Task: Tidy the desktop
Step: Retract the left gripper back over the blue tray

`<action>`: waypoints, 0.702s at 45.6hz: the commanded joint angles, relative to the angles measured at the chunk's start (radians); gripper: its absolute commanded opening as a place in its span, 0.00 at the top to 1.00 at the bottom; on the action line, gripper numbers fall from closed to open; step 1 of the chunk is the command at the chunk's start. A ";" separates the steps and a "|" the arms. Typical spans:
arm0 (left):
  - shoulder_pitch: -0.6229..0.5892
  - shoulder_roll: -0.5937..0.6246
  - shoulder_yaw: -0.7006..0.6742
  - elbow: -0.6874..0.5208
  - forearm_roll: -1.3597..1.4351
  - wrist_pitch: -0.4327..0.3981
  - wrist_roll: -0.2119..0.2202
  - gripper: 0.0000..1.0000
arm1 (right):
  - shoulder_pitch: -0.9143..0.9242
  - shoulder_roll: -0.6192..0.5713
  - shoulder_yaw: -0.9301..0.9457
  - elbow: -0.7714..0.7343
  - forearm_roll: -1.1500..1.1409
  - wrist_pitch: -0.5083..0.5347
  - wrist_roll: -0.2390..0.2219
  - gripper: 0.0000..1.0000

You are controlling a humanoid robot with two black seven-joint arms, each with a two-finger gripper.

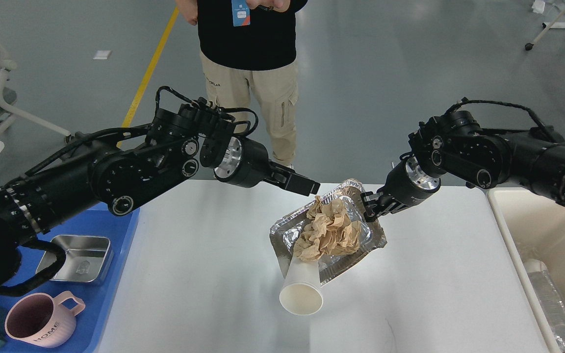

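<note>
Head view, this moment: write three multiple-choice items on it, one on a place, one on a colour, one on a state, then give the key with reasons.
1. Where does the crumpled brown paper lie?
A. in the foil tray
B. on the blue tray
C. in the mug

2. What colour is the mug on the blue tray?
A. green
B. pink
C. black

3. How does the white paper cup lie?
A. upright on the desktop
B. stacked inside the mug
C. tipped over, mouth toward the camera

Key: 1 A, the paper rests in the foil tray held up by the right gripper, free of the left gripper. 2 B, the mug marked HOME is pink. 3 C, the cup's open mouth faces the camera while its base lies inside the foil tray.
</note>
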 commanded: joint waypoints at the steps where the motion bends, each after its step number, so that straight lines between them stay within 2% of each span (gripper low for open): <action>1: 0.026 0.057 -0.079 0.000 -0.105 -0.003 0.144 0.03 | -0.005 0.004 0.000 -0.003 0.000 -0.002 0.000 1.00; 4: 0.049 0.092 -0.125 0.000 -0.135 0.004 0.190 0.03 | -0.008 0.005 0.000 -0.003 0.000 -0.004 0.000 1.00; 8: 0.091 0.130 -0.198 0.000 -0.151 0.018 0.226 0.03 | -0.009 0.005 0.002 -0.004 0.000 -0.005 0.000 1.00; 11: 0.134 0.147 -0.244 0.000 -0.151 0.064 0.253 0.03 | -0.009 0.005 0.002 -0.004 0.000 -0.005 0.000 1.00; 15: 0.184 0.167 -0.260 -0.002 -0.149 0.194 0.307 0.03 | -0.008 0.005 0.002 -0.003 0.000 -0.005 0.000 1.00; 21: 0.235 0.178 -0.257 0.000 -0.151 0.432 0.427 0.03 | -0.005 0.005 0.002 -0.003 0.000 -0.005 0.000 1.00; 23: 0.252 0.178 -0.257 0.000 -0.149 0.494 0.453 0.03 | -0.005 0.005 0.002 -0.003 0.001 -0.005 0.000 1.00; 27: 0.275 0.180 -0.264 -0.002 -0.149 0.564 0.468 0.03 | -0.003 0.005 0.003 -0.003 0.000 -0.005 0.000 1.00; 32: 0.278 0.184 -0.266 -0.005 -0.149 0.584 0.468 0.03 | -0.003 0.005 0.003 -0.001 0.001 -0.005 0.000 1.00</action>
